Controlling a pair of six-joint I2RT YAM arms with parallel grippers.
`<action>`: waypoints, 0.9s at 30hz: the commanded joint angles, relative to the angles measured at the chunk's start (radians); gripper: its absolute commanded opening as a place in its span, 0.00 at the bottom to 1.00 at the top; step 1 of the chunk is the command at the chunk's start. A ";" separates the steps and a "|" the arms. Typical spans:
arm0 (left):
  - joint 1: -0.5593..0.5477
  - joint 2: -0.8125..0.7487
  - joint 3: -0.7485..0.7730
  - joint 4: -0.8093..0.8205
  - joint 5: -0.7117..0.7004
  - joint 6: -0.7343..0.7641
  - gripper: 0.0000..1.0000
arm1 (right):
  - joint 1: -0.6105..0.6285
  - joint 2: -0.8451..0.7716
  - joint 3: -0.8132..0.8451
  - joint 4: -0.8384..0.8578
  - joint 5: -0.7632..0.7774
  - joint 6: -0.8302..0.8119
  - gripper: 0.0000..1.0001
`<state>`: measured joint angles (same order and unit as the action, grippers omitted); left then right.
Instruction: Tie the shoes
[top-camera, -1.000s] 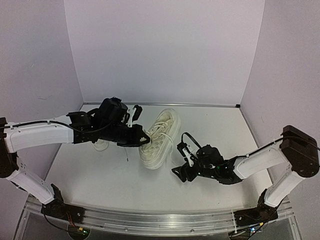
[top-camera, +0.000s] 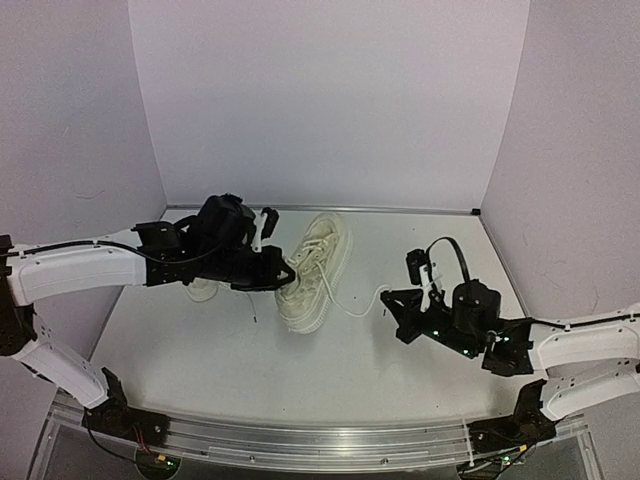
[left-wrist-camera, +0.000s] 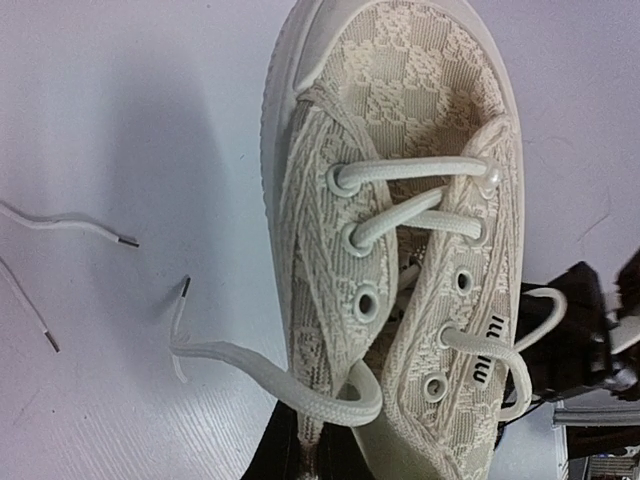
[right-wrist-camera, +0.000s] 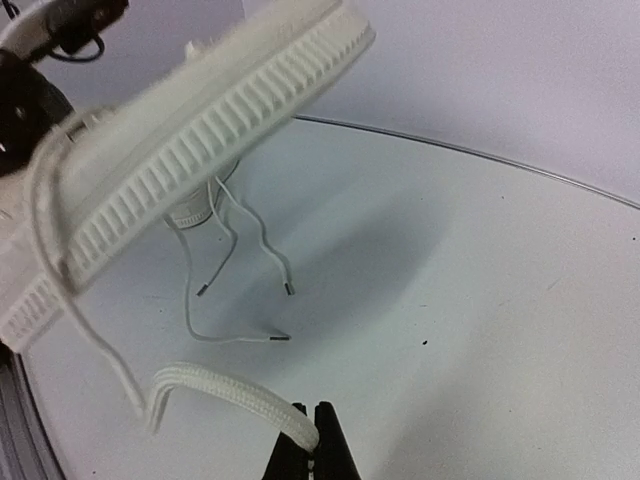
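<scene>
**A:** What are the left fingers doing?

**B:** They are closing on one shoe, gripping its side wall by the upper eyelets. The shoe is hiding most of them in the left wrist view. Its toe is pointing away from them.

**A:** Is the shoe lying flat?

**B:** No, it is tilting. Its ribbed sole is facing the right fingers and is standing clear of the worktop on that side.

**A:** And the right fingers?

**B:** They are pressing together on a flat white lace, pinching it near its end. The lace is curving slackly from them up to the shoe. The shoe itself is sitting well apart from them.

**A:** Is the other end of the lace loose?

**B:** Yes. A loose lace end is trailing onto the worktop just beside the left fingers.

**A:** Where is the second shoe?

**B:** It is lying behind the left fingers, under that arm and mostly hidden. Some thin lace ends are resting on the worktop beyond the right fingers, below the tilted sole.
</scene>
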<state>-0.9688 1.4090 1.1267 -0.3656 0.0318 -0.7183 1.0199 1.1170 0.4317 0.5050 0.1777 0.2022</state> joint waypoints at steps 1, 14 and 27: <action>-0.034 0.115 -0.026 0.169 -0.011 -0.042 0.00 | 0.006 -0.160 -0.040 -0.254 0.052 0.161 0.00; -0.171 0.477 0.155 0.115 -0.101 -0.151 0.04 | 0.006 -0.116 -0.018 -0.465 0.179 0.333 0.00; -0.060 0.232 0.056 -0.128 -0.279 -0.155 0.51 | 0.004 0.077 0.051 -0.470 0.193 0.424 0.00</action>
<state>-1.1196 1.7583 1.2409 -0.4212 -0.1647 -0.8262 1.0218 1.1377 0.4294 0.0363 0.3348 0.5802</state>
